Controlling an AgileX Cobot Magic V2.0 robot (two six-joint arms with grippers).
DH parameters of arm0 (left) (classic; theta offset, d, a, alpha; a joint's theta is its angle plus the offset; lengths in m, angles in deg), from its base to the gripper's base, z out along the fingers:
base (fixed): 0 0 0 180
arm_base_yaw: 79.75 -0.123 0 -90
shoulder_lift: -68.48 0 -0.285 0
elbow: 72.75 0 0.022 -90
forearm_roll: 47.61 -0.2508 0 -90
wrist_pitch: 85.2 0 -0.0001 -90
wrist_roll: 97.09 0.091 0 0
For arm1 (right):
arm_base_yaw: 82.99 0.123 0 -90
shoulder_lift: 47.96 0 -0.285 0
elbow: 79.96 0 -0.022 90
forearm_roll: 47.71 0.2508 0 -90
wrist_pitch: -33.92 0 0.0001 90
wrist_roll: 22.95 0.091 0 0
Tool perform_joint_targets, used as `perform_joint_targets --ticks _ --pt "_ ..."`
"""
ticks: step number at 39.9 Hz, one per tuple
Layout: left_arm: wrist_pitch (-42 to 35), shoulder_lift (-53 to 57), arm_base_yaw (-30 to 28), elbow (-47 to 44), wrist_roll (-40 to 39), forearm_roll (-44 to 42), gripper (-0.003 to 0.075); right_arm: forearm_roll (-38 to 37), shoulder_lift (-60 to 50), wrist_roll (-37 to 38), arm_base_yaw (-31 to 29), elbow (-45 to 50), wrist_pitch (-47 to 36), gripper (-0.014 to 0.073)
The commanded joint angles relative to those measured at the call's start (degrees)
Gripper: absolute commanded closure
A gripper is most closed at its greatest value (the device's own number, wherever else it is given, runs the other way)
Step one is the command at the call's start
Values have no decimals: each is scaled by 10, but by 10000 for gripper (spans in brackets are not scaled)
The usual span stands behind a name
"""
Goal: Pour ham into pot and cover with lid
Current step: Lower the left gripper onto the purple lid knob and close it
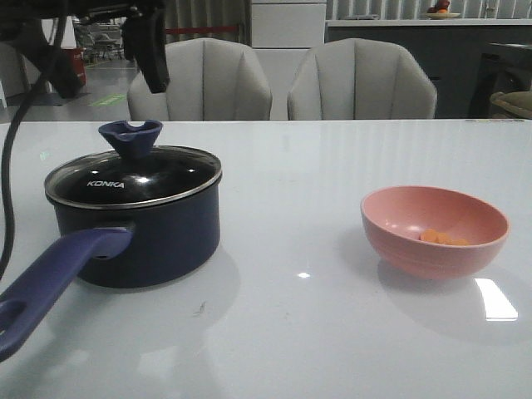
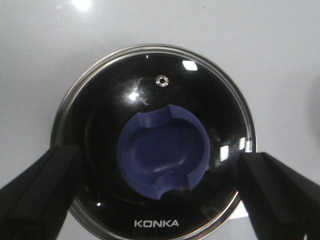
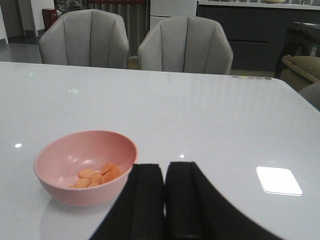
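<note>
A glass lid (image 1: 133,179) is sitting squarely on a navy pot (image 1: 137,237) on the left of the white desk (image 1: 299,332), while the ham (image 1: 443,238) is lying in a pink bowl (image 1: 434,230) well apart on the right. The left tool (image 2: 160,195) is hovering directly above the lid, its fingers spread wide on either side of the blue notched knob (image 2: 164,152) and gripping nothing. The right tool (image 3: 165,200) is waiting near the bowl with its fingers pressed together, empty. The lid looks rigid, smooth and breakable, so the knob is probably the only secure place to grasp it. The bowl appears light and slick-walled, best pinched at its rim when tipping the small loose chunks.
</note>
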Motion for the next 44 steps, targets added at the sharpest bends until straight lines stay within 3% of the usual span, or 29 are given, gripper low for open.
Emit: perform_joint_targets --ticks 1,18,44 --pt "16 -8 11 60 -24 -7 64 -8 -11 0 -4 -3 -46 434" --pt "103 -75 12 117 -86 -17 64 -8 -11 0 -4 -3 -46 434" --pt "106 -98 12 123 -87 -13 64 -8 -11 0 -4 -3 -46 434"
